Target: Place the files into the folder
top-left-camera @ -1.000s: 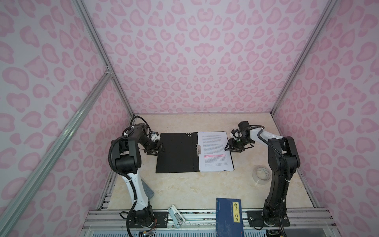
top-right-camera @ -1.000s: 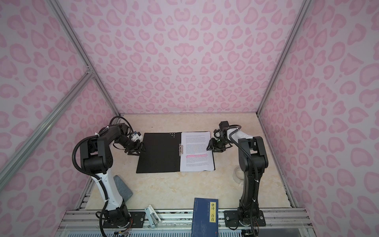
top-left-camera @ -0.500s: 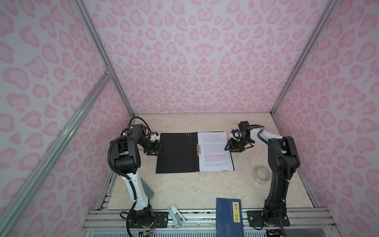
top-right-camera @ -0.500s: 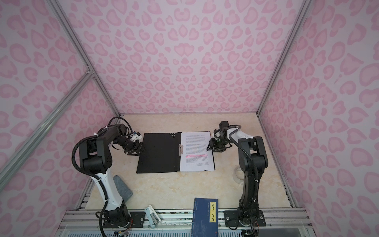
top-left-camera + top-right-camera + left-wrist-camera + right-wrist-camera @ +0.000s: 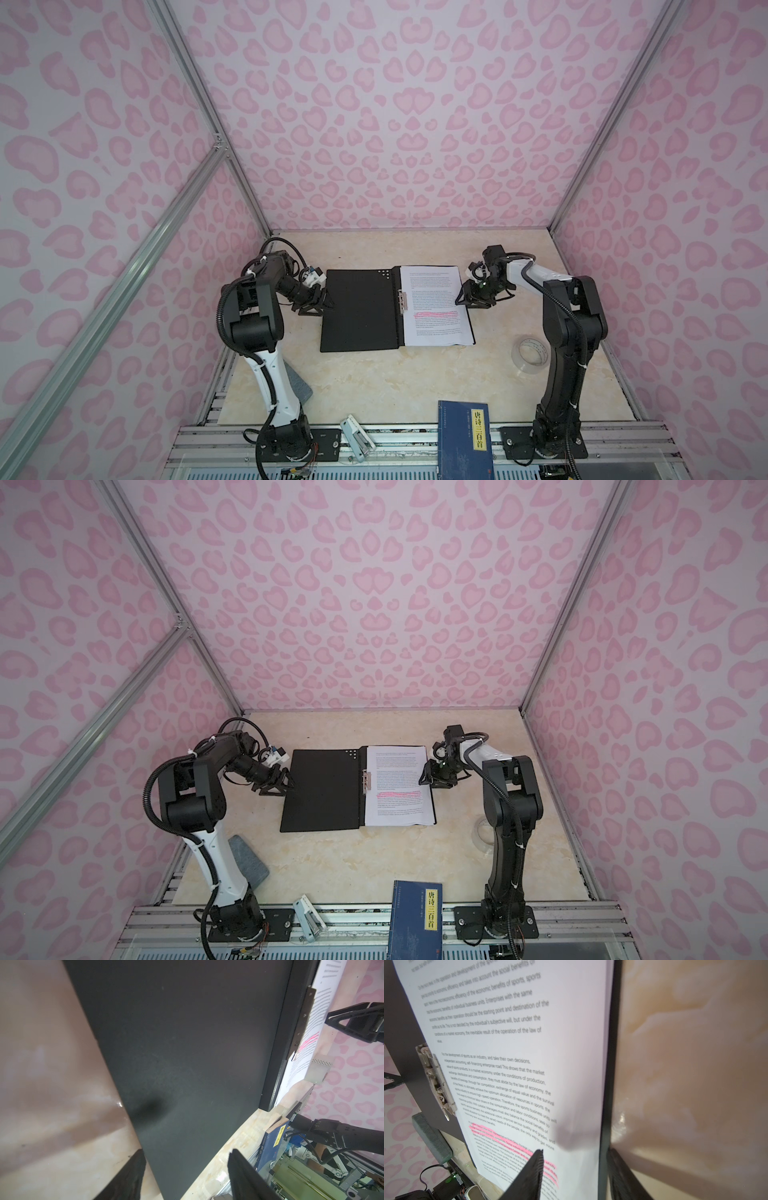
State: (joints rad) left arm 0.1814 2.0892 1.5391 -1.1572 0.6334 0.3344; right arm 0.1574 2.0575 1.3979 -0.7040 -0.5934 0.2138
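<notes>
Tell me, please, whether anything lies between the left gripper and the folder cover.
Nothing visible does. The left gripper has its jaws open at the outer edge of the cover, and the cover is bare. The files lie on the other half, past the clip.

Mid-frame we see the folder (image 5: 324, 789) lying open, black inside, with the files (image 5: 397, 787) on its right half. The left gripper (image 5: 286, 787) is at its left edge, the right gripper (image 5: 424, 776) at its right.

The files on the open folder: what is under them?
Under the files lies the right half of the open folder; its black border shows along their right edge. The surface beneath the paper is covered, and the number of sheets cannot be told.
</notes>
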